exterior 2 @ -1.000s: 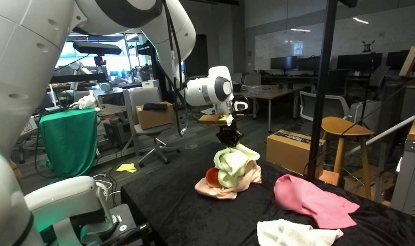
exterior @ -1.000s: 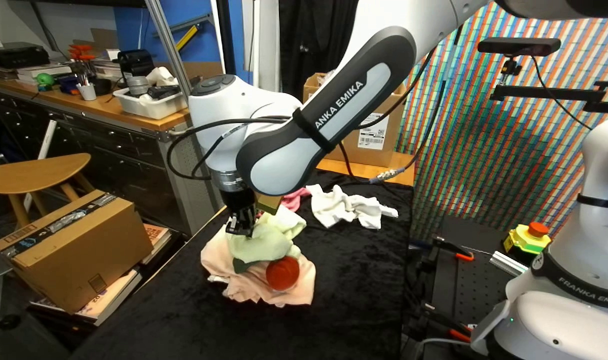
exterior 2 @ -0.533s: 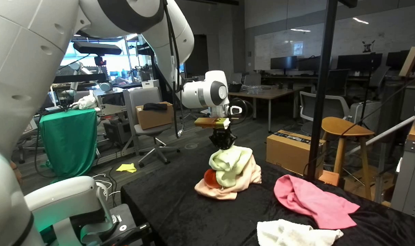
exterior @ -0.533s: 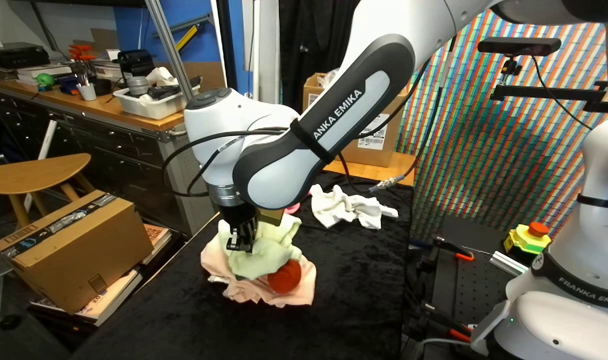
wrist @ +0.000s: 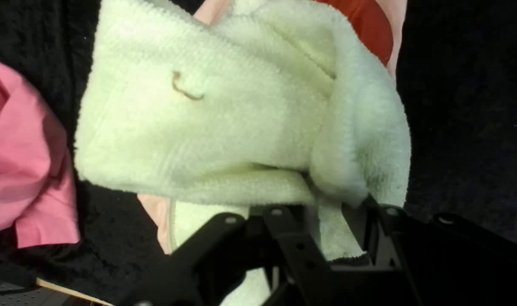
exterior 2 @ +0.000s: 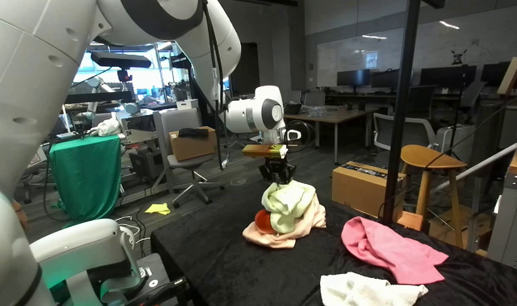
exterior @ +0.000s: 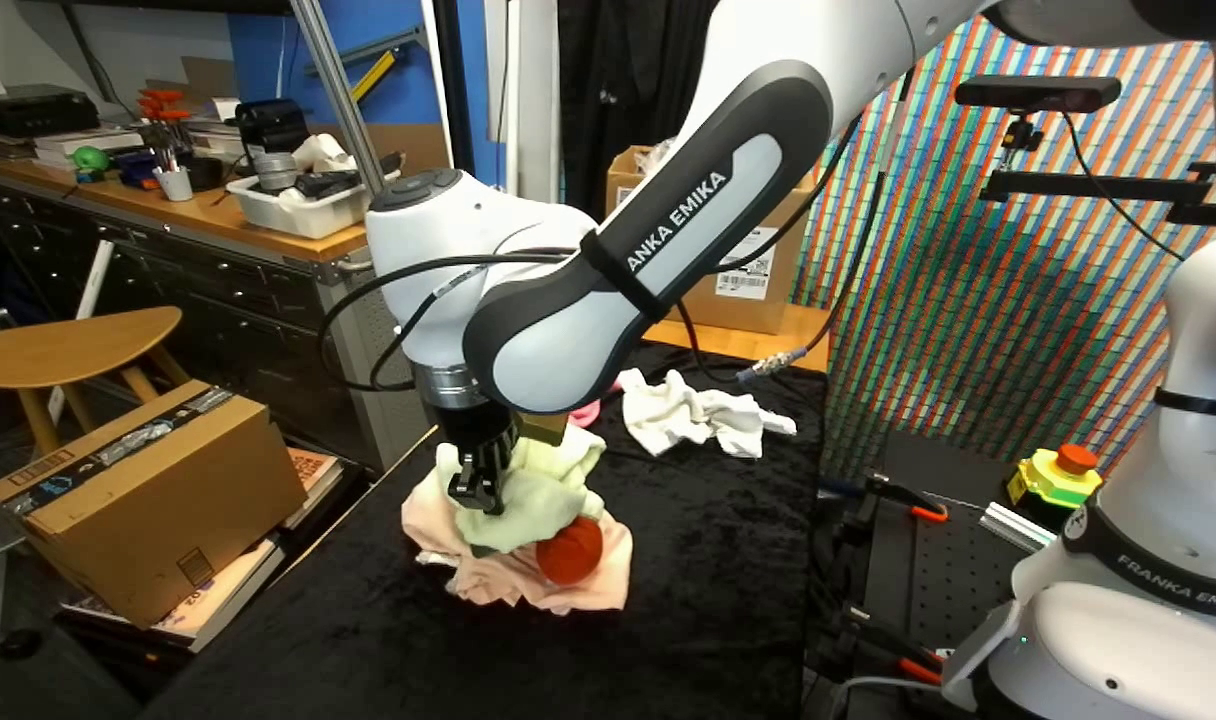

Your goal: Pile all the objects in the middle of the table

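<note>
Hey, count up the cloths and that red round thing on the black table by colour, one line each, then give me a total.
1 pink cloth
1 white cloth
1 peach cloth
1 pale green cloth
1 red round thing
Total: 5 showing. The dark green patch under the pale green cloth is too hidden to count.

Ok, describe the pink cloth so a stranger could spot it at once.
Find the black table. Apart from its pile, near the white cloth, lies the pink cloth. Strong pink distinguishes it from that white and the pile's peach cloth.
</note>
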Motion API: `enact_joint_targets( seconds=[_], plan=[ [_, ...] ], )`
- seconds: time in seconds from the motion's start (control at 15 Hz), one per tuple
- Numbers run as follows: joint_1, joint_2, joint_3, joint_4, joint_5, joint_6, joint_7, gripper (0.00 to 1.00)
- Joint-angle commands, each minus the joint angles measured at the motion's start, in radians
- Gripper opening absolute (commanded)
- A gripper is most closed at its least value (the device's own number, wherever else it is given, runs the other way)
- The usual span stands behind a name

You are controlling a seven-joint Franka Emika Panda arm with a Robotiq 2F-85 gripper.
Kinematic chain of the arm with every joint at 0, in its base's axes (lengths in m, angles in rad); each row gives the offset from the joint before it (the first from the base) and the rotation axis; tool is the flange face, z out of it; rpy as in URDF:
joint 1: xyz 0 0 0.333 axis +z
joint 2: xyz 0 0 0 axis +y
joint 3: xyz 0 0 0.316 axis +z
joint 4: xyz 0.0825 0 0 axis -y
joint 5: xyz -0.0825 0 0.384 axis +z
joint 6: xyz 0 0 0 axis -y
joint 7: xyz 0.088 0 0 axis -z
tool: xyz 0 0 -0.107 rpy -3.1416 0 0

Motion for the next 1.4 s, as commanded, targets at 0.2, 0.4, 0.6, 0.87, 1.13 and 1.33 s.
enact_joint_targets(
  seconds=[0.2, 0.4, 0.6, 0.87, 1.13, 1.33],
  plan=[
    [-0.024, -0.079, 0.011, -0.002, 0.024, -0.044, -0.049, 0.95],
    [-0.031, -0.108, 0.004, -0.004, 0.017, -0.037, -0.043, 1.0],
    [-0.05, -0.141, -0.005, -0.017, 0.018, -0.023, -0.034, 1.0],
    [-0.094, -0.186, -0.015, -0.049, 0.033, -0.008, -0.033, 1.0],
    [-0.144, -0.235, -0.03, -0.106, 0.057, 0.003, -0.025, 1.0],
    [-0.179, -0.27, -0.045, -0.161, 0.09, 0.014, -0.02, 1.0]
  ],
)
